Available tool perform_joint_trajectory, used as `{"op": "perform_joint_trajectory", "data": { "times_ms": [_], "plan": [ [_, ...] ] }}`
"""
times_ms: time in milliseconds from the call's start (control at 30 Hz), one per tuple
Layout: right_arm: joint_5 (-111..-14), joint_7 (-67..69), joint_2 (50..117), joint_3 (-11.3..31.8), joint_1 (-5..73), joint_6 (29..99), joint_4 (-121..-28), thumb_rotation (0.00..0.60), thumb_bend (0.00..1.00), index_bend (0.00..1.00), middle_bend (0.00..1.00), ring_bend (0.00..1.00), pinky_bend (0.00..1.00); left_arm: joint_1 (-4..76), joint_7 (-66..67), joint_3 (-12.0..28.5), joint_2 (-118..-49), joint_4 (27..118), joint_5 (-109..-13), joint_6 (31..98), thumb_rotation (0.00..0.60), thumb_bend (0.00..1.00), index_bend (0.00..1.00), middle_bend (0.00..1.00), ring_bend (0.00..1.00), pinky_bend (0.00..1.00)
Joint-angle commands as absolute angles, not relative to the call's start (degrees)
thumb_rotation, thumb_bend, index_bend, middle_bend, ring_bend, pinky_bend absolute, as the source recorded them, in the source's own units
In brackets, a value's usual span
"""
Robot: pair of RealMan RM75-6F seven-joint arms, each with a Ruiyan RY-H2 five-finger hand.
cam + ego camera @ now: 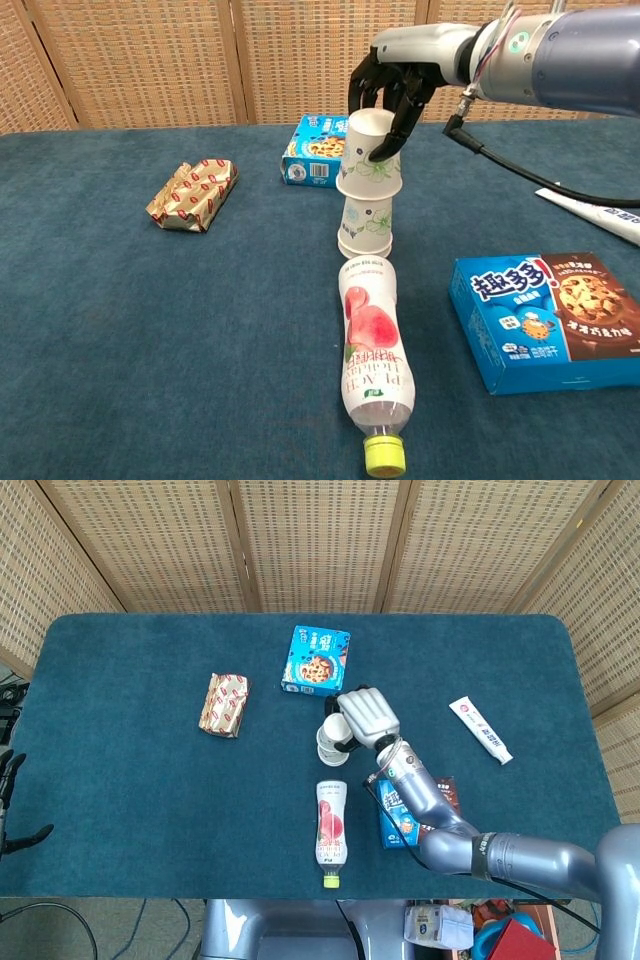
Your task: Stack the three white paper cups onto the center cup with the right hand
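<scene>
Your right hand [392,88] has its dark fingers [384,138] curled down around an upturned white cup [370,155], gripping it near its closed top; in the head view most of that cup [331,727] shows beside the same hand. The cup hangs tilted a little, its open rim just over the top of the stack [365,229] directly beneath the hand, touching or nearly touching it (you cannot tell which from either view). The stack stands mouth down on the cloth, and a double rim shows at its base.

Just nearer to you than the stack, below the hand in the chest view, a peach drink bottle [374,363] lies on its side, its base close against the stack and its yellow-green cap [385,455] pointing toward the robot. Just beyond the hand lies a blue cookie box [316,661]. Out to the hand's left, well apart, sits a red-and-gold wrapped packet [225,704]. To its right and nearer the robot, a blue and brown cookie box [550,320] lies flat, partly hidden under your forearm in the head view. Farther right lies a white tube [480,729].

Your left hand [10,810] shows only as dark fingers at the far left edge of the head view, off the table [120,780]; how it is set cannot be told.
</scene>
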State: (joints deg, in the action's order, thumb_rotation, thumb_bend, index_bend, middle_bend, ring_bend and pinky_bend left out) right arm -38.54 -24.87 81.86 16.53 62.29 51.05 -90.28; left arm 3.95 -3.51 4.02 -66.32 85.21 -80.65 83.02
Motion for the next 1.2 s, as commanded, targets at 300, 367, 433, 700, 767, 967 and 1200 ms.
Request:
{"op": "perform_joint_trajectory", "data": {
  "times_ms": [300,367,433,700,767,967,1200],
  "plan": [
    [-37.4,-24.2,81.3,15.6,63.1,47.2,-90.0,0.6,0.01,0.05,0.01,0.06,0.14,3.9,-3.9,4.0,-66.1,85.2,-80.7,83.1,0.6,0.11,0.0,0.0,0.0,0.0],
    [-38.3,-23.4,81.2,15.6,63.0,47.2,-89.9,0.6,0.0,0.02,0.0,0.01,0.08,3.9,-4.0,4.0,-66.1,85.1,-80.7,83.1,0.6,0.11,0.0,0.0,0.0,0.0],
    [-39.3,-22.9,80.9,15.7,62.7,47.6,-90.4,0.6,0.0,0.01,0.0,0.0,0.06,3.9,-4.0,4.0,-66.1,85.1,-80.6,83.1,0.6,0.11,0.0,0.0,0.0,0.0],
    [-50.5,-19.2,74.2,13.7,56.5,53.8,-98.5,0.6,0.0,0.01,0.0,0.0,0.01,3.7,-4.6,3.8,-66.0,85.0,-81.3,83.7,0.6,0.11,0.0,0.0,0.0,0.0],
    [-58.1,-17.6,71.5,11.4,52.4,58.3,-101.3,0.6,0.0,0.01,0.0,0.0,0.0,3.5,-4.9,3.8,-66.1,84.8,-81.6,84.0,0.6,0.11,0.0,0.0,0.0,0.0],
    [-76.5,-14.0,67.0,2.8,39.8,74.2,-102.8,0.6,0.0,0.01,0.0,0.0,0.0,3.2,-6.0,3.8,-66.3,84.1,-82.6,85.3,0.6,0.11,0.0,0.0,0.0,0.0],
    [-86.4,-10.5,65.8,-4.1,27.9,87.2,-99.8,0.6,0.0,0.0,0.0,0.0,0.0,3.0,-6.9,3.6,-67.2,82.7,-83.4,86.3,0.6,0.11,0.0,0.0,0.0,0.0]
  ]
}}
